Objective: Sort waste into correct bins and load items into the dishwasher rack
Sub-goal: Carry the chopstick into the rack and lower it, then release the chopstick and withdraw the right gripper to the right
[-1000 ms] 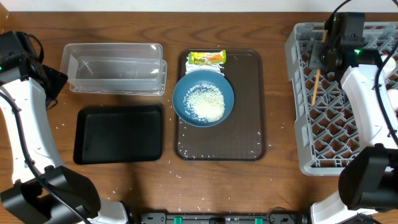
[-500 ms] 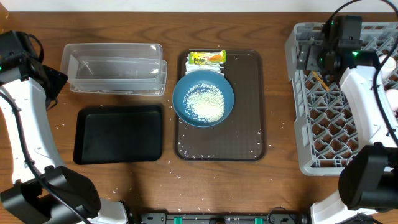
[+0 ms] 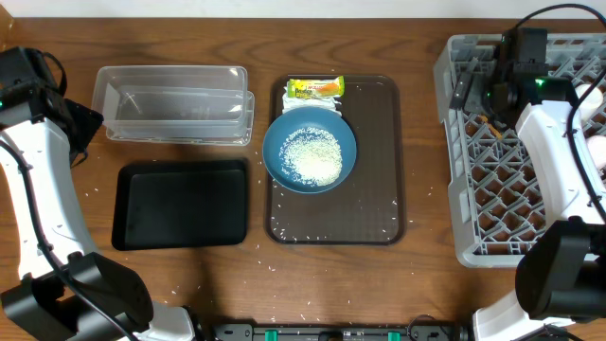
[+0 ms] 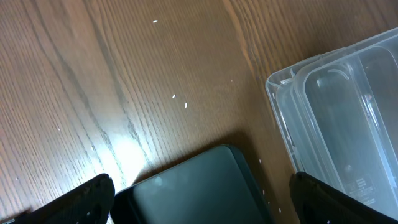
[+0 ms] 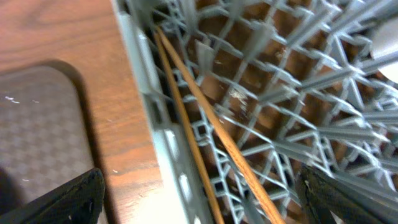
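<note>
Two thin chopsticks [image 5: 211, 118] lie aslant in the dishwasher rack [image 5: 280, 93], running from upper left to bottom centre of the right wrist view. The right gripper [image 5: 202, 199] above them is spread and empty. They look light, stiff and roll-prone, best pinched together mid-length; the left gripper [image 4: 202, 199] also gapes empty.

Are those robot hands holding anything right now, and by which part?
Nothing. Both the left gripper and right gripper are open and empty; the thin wooden chopsticks lie loose in the light-grey plastic rack.

The chopsticks [image 5: 214, 119] have left the right gripper [image 5: 202, 200] and lie in the rack [image 5: 134, 56]
</note>
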